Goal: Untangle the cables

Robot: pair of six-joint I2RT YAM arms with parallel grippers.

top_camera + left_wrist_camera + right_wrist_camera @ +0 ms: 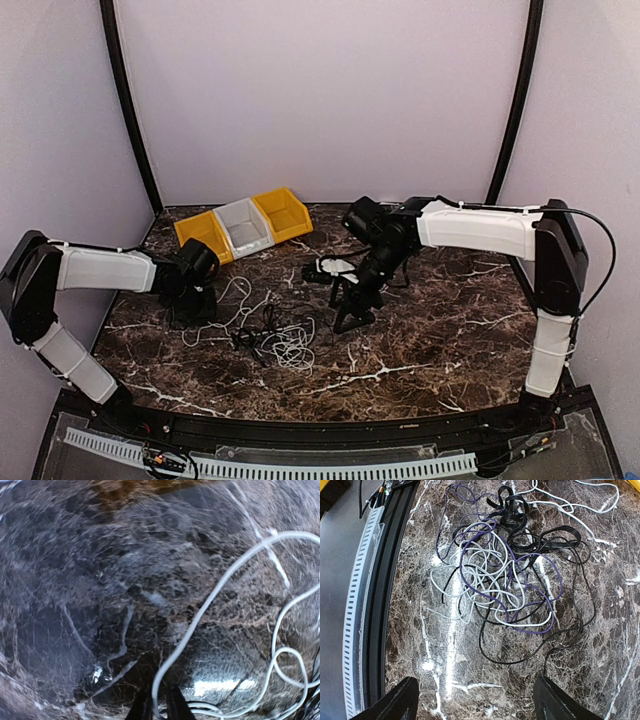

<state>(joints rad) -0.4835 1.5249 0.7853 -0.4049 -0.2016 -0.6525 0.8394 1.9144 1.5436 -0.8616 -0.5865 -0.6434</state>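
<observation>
The cables (278, 340) lie as a tangle of white, grey, black and purple cords on the dark marble table, front of centre. The tangle fills the upper half of the right wrist view (505, 580). A loose white cable (236, 295) loops from the tangle out to the left. My left gripper (195, 302) is low at the table, and its jaws (159, 707) are nearly closed with that white cable (210, 600) running between them. My right gripper (352, 318) hovers just right of the tangle, wide open and empty (475, 700).
Three small bins, yellow (203, 232), grey (243, 225) and yellow (284, 212), stand in a row at the back left. A black rail with a white slotted strip (362, 595) runs along the table's near edge.
</observation>
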